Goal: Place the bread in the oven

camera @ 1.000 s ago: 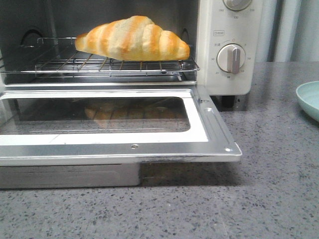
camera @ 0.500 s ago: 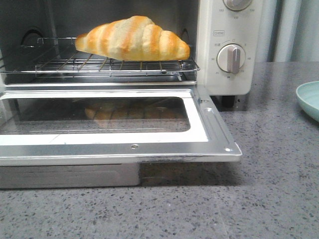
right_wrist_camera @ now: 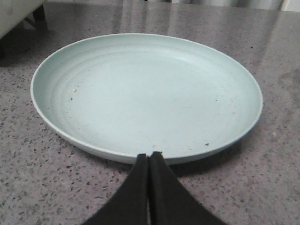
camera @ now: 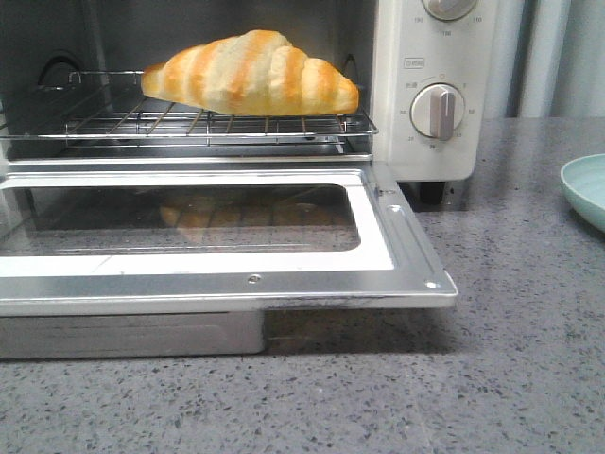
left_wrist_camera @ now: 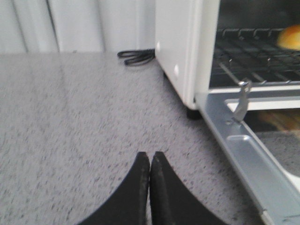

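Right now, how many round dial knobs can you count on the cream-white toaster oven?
2: one silver-faced round knob mid-panel, another knob above it, cut off by the frame's top. More may be hidden.

Front view is sitting low at table height, looking forward, close on the oven [camera: 430, 90], its dropped door [camera: 217, 284] filling most of the frame; the plate [camera: 586, 189] is just clipping in beside the oven's dial side.

Left wrist view is hovering low over the counter [left_wrist_camera: 70, 117] off the oven's [left_wrist_camera: 180, 51] other side, looking along its outer wall toward the back curtain, catching the door hinge [left_wrist_camera: 240, 101] and rack edge close up.

Right wrist view is looking down and forward, very near the plate [right_wrist_camera: 47, 84], the oven's foot [right_wrist_camera: 40, 11] barely in one corner.

Front and left wrist views are sharing the oven door and rack; front and right wrist views are sharing the plate.
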You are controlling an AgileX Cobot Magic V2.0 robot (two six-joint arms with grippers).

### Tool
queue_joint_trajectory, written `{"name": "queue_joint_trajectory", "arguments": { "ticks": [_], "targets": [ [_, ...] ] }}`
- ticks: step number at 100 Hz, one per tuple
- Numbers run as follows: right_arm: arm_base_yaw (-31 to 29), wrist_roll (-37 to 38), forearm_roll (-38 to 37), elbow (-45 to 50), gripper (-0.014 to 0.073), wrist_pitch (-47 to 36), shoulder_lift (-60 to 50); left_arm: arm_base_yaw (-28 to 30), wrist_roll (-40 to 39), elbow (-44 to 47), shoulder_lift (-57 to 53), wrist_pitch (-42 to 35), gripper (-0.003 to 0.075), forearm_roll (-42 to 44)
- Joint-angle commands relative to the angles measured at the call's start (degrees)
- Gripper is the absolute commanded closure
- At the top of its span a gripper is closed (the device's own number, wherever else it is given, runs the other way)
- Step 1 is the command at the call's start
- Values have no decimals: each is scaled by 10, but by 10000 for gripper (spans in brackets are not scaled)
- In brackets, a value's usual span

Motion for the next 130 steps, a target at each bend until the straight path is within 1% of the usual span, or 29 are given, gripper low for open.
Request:
{"name": "queue_joint_trajectory", "arguments": {
  "ticks": [1,12,22,40,51,74,130],
  "targets": [
    [-4,-4,2,7,670,-16,-11,23,-33,14,-18,-22,741,2],
    [-4,-4,2,7,670,-16,-11,53,-61,14,-18,-3,741,2],
    [-4,-4,2,7,670,-16,-11,66,-62,14,-18,6,741,4],
    [-4,-4,2,7,670,-16,-11,66,-62,14,-18,17,741,8],
    [-4,-4,2,7,670,-16,-11,66,-62,14,-18,37,741,18],
    [-4,-4,2,7,670,-16,-11,66,-62,14,-18,36,741,44],
    [-4,-4,2,7,670,-16,-11,66,-62,14,-18,35,741,34]
  ]
}}
